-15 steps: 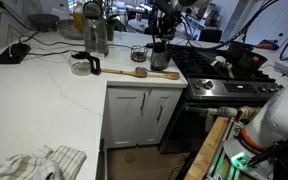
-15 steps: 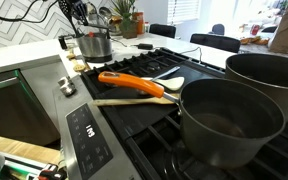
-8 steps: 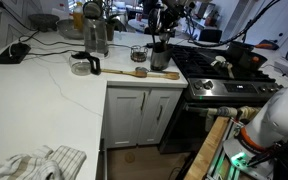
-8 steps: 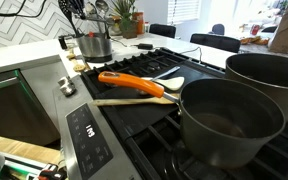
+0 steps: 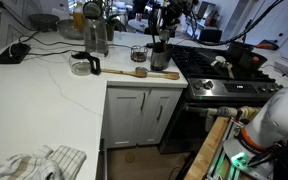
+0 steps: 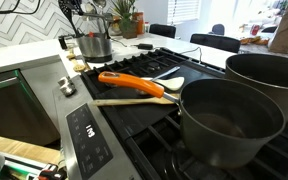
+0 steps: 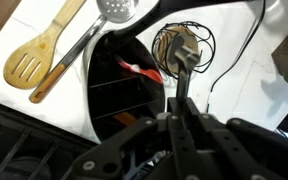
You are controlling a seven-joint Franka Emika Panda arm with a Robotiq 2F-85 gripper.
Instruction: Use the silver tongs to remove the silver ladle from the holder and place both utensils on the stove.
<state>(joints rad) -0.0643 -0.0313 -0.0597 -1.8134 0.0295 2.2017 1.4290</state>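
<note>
Kitchen w/ white worktop, stove set in beside it. Holder stands upright on the worktop, right at the stove's edge, w/ dark handles sticking up out of it. Which handle is the ladle's, can't tell. Pincer hangs directly over the holder, among the handle tops.

Wrist view looks straight down into the holder's dark mouth. A red-tipped thing sits inside, a small wire basket is beside the holder, and a thin metal bar runs from the pincer towards it. Fingers are lost in dark clutter, but nearly together, likely gripping something. Can't tell whether the tongs are in hand.

Beside the holder, flat on the worktop, lie a wooden spatula and a perforated silver spoon, side by side. Poss. not the ladle meant.

On the stove in an exterior view: wooden spoon, white spoon and two pots, the front one with an orange handle. No silver tongs or ladle on the grates.

My read: early on, nothing delivered yet. Pulling the ladle out looks like the step in hand. Left to do: lift it clear, carry it across, then set both utensils on the stove.
</note>
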